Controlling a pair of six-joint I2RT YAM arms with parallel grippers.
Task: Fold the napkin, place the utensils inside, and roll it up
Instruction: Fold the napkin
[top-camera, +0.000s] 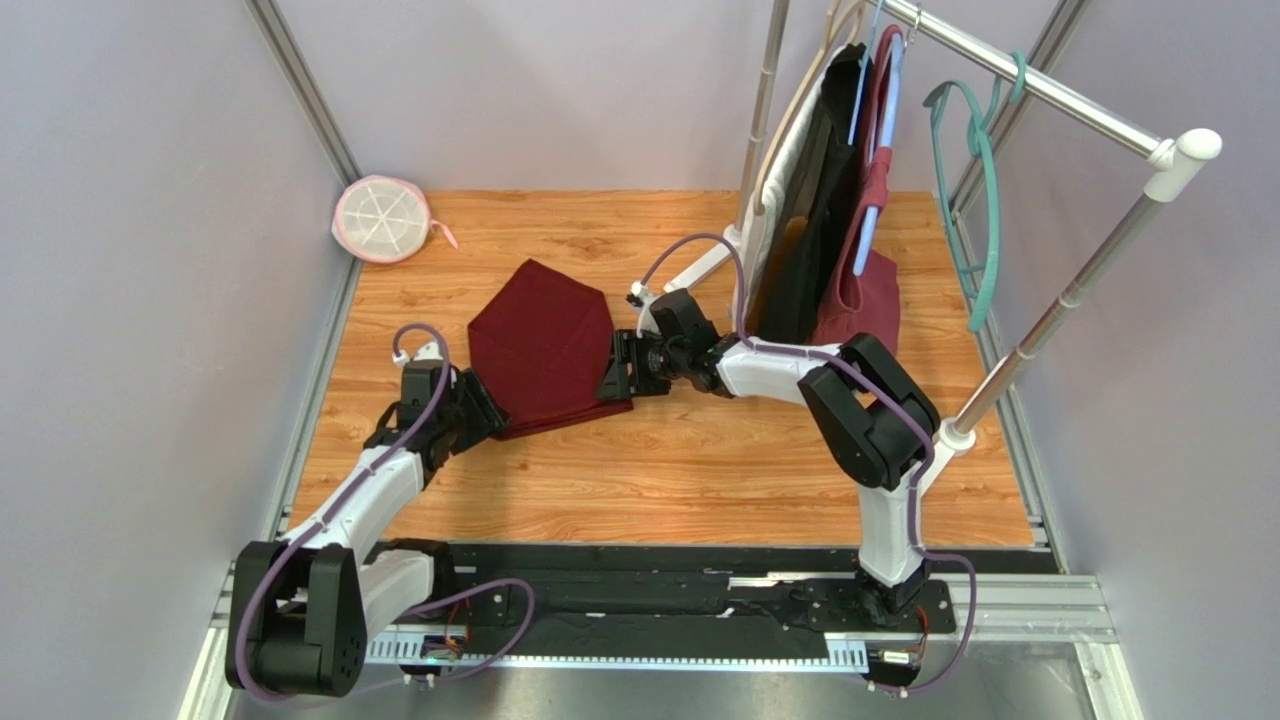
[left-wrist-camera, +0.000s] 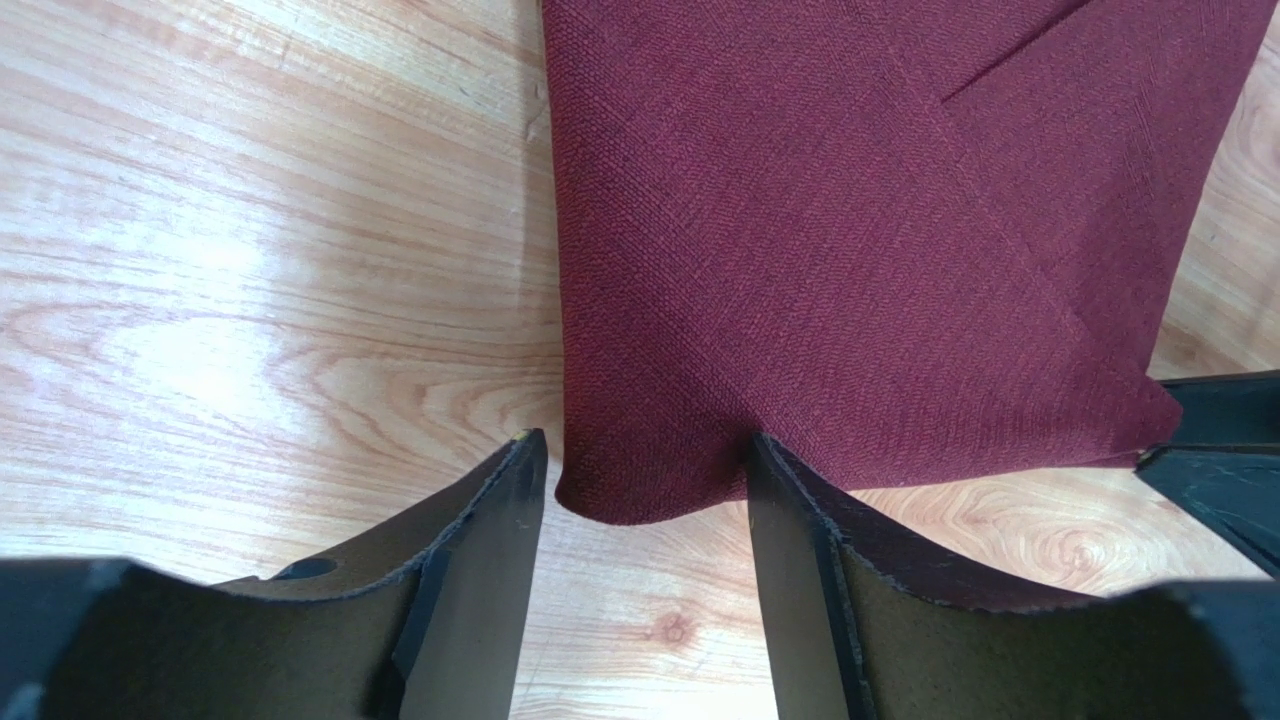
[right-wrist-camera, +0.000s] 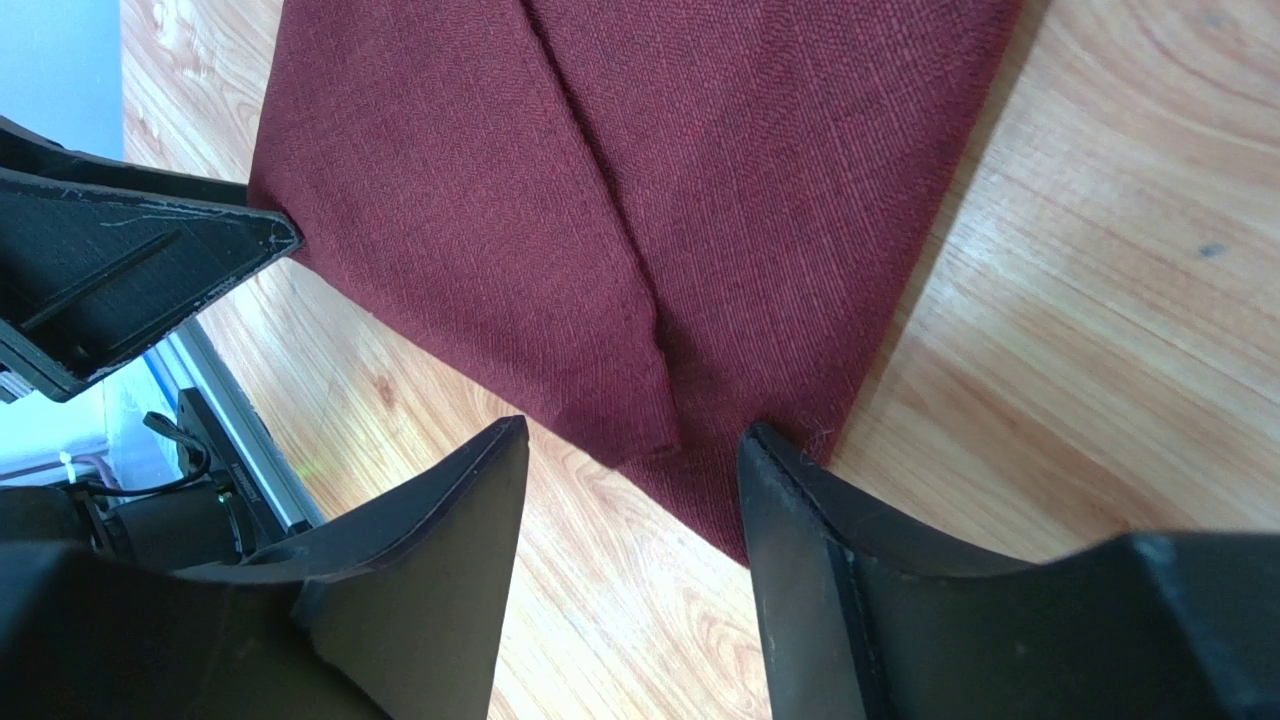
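The napkin (top-camera: 541, 345) lies flat on the counter (top-camera: 721, 480), left of the middle, already folded into a shape with overlapping flaps and a crease across it. My left claw (left-wrist-camera: 639, 458) sits low at its near left corner, fingers apart, with the rounded tip of that corner lying between them. My right claw (right-wrist-camera: 631, 435) is at the near right corner, likewise apart, with the pointed corner and the end of a flap seam between its fingers. Neither is closed on cloth yet. I judge the step in hand to be pinching these two corners for another fold. To do it well, I should press my fingertips down to the wood on either side of each corner, so that closing gathers every layer. The right corner is stacked, and a shallow pinch might take only the top flap. Then I should close both claws together, lift evenly, and carry the edge over without dragging the rest askew. The cutlery shows in none of my views, so I cannot say where it lies.
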